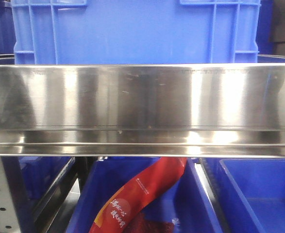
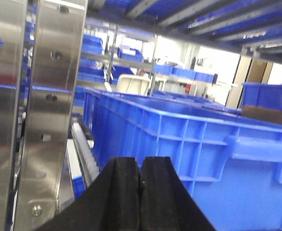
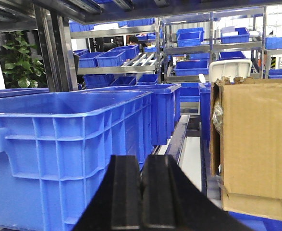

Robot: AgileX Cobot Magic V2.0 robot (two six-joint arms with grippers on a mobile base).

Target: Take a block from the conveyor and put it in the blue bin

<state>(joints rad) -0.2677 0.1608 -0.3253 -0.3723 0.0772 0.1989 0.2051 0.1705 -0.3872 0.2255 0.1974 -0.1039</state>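
The block and the conveyor are out of view in every frame. My left gripper (image 2: 140, 166) is shut, its black fingers pressed together with nothing between them, facing the side of a large blue bin (image 2: 213, 144). My right gripper (image 3: 142, 166) is shut too and holds nothing; it points along a shelf, with a large blue bin (image 3: 68, 144) to its left. The front view shows neither gripper. A blue bin (image 1: 132, 29) stands behind a shiny steel rail (image 1: 142, 109) there, and two more blue bins (image 1: 259, 194) sit below it.
A cardboard box (image 3: 256, 144) stands close on the right in the right wrist view. Perforated steel uprights (image 2: 30, 115) fill the left of the left wrist view. A red printed bag (image 1: 142, 194) lies in a lower bin (image 1: 200, 204). Shelving with many blue bins stands behind.
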